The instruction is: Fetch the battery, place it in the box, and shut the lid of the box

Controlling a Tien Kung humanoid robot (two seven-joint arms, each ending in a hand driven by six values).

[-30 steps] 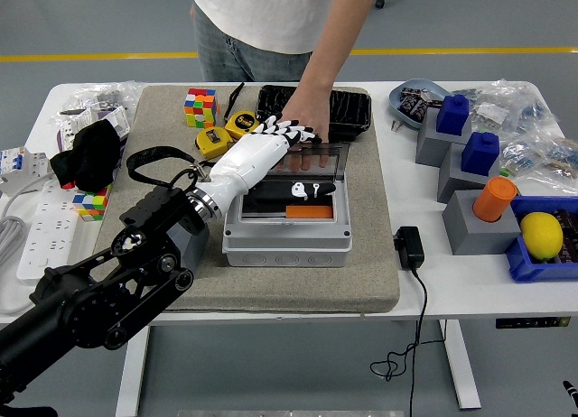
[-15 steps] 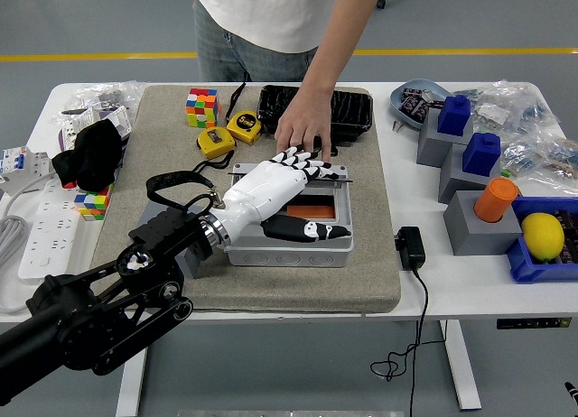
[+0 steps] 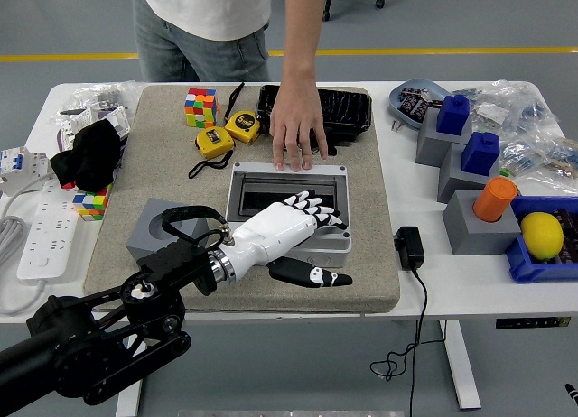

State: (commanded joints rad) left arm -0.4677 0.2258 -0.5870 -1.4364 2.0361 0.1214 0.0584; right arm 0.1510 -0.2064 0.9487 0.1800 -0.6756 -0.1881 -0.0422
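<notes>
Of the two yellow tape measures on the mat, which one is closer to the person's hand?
The upper yellow tape measure, beside the black tray; the other tape measure lies lower left, farther from the person's hand.

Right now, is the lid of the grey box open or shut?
Shut. The lid lies flat on the box, the left hand rests on it, and a person's hand presses its far edge.

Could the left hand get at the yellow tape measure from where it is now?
Probably not directly. The left hand rests on the box; the tape measure lies beyond it, and the person's hand presses the box's far edge close by.
</notes>
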